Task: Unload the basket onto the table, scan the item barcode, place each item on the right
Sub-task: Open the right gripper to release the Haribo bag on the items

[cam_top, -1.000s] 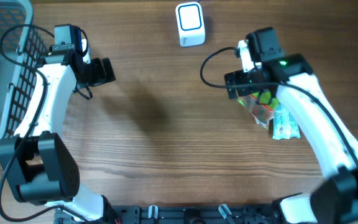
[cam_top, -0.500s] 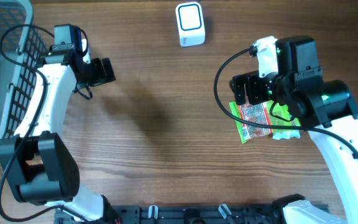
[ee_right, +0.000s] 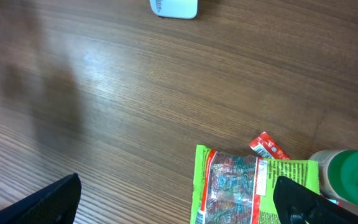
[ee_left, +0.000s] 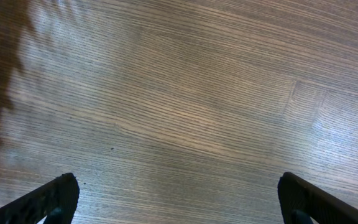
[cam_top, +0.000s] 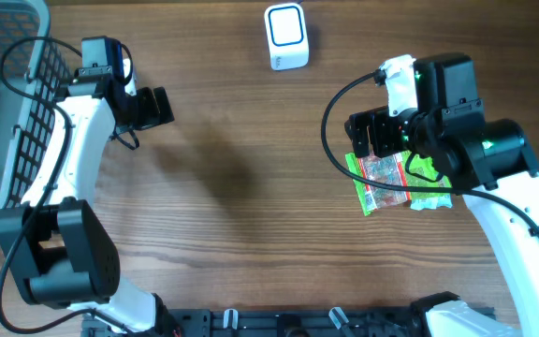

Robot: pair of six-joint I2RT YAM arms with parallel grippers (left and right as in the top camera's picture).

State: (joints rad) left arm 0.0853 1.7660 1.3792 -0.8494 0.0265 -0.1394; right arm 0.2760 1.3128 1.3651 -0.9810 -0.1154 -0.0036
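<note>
A white barcode scanner [cam_top: 286, 36] stands at the table's far edge and shows at the top of the right wrist view [ee_right: 174, 8]. A green snack packet [cam_top: 382, 183] lies flat on the right, beside a small red packet [ee_right: 267, 147] and a green-capped bottle [ee_right: 353, 177]. My right gripper [cam_top: 371, 134] hangs open above the packet's [ee_right: 247, 186] far edge, holding nothing. Its right finger [ee_right: 303, 202] is over the packet. Far left, my left gripper [cam_top: 157, 106] is open over bare wood [ee_left: 179, 124], with nothing between its fingers [ee_left: 55, 196].
A grey wire basket [cam_top: 7, 94] stands at the left edge, behind the left arm. The pile of items sits partly under the right arm. Bare wood lies between the two arms.
The right arm has risen toward the overhead camera and shifted right, uncovering the green packet. It has held still for the last half second. The left arm has not moved.
</note>
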